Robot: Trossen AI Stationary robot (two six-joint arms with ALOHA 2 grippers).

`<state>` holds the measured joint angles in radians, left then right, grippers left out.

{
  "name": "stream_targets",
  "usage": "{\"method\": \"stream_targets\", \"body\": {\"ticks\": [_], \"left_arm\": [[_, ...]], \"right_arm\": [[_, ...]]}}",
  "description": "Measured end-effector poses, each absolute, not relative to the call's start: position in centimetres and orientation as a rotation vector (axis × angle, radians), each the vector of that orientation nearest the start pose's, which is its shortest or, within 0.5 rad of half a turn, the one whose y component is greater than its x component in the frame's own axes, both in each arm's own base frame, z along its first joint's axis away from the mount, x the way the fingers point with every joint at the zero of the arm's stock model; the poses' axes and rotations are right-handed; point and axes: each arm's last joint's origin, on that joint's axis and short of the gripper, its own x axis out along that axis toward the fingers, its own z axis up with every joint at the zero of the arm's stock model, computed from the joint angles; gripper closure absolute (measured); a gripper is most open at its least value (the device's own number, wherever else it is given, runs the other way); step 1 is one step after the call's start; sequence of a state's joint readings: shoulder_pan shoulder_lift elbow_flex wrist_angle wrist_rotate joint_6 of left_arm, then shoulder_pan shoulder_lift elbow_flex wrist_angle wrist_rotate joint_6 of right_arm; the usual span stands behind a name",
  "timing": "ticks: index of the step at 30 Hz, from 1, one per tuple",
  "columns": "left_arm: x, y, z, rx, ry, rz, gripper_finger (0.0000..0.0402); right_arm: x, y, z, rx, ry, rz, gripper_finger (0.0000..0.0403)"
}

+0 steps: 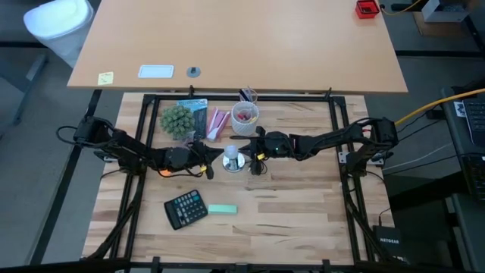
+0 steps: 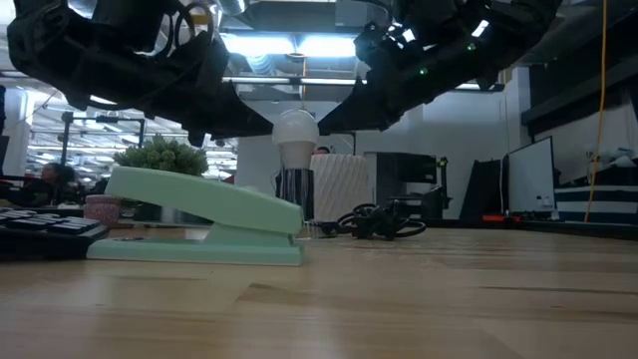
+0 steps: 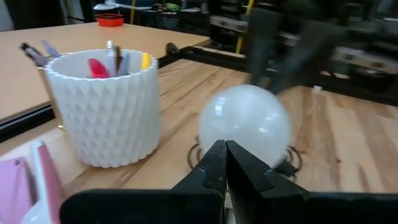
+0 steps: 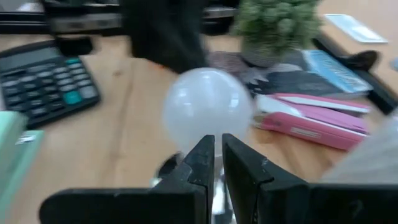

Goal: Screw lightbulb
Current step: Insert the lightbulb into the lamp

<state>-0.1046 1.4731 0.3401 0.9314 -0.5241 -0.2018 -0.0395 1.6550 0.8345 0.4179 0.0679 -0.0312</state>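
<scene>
Both grippers flank the lightbulb (image 1: 232, 153): left gripper (image 3: 225, 163) closed empty; right gripper (image 4: 217, 158) nearly closed, holding nothing.

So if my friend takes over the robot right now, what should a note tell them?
Left gripper: shut, right beside the lightbulb, holding nothing that shows.
Right gripper: nearly shut, close on the bulb's other side; grip cannot be told.
Lightbulb: upright on the silver base, mid-table, between both grippers, near the white pen cup.
Done: bulb stands in the base.
Left: how far it is screwed in cannot be seen; check that.
</scene>
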Motion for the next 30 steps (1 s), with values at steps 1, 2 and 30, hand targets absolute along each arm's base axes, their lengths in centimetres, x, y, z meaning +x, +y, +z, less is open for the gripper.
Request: {"method": "stream_targets", "body": {"ticks": [1, 2, 30], "left_arm": [[24.4, -1.0, 15.1, -0.135, 0.152, 0.442, 0.0400], [24.4, -0.9, 15.1, -0.134, 0.153, 0.447, 0.0400], [24.5, 0.4, 17.0, 0.005, -0.001, 0.522, 0.0400]], "right_arm": [[34.2, -1.5, 19.0, -0.032, 0.404, -0.079, 0.0363], [34.2, -1.4, 19.0, -0.029, 0.403, -0.058, 0.0363], [32.5, -1.7, 22.5, -0.133, 0.361, -0.172, 0.0363]]}}
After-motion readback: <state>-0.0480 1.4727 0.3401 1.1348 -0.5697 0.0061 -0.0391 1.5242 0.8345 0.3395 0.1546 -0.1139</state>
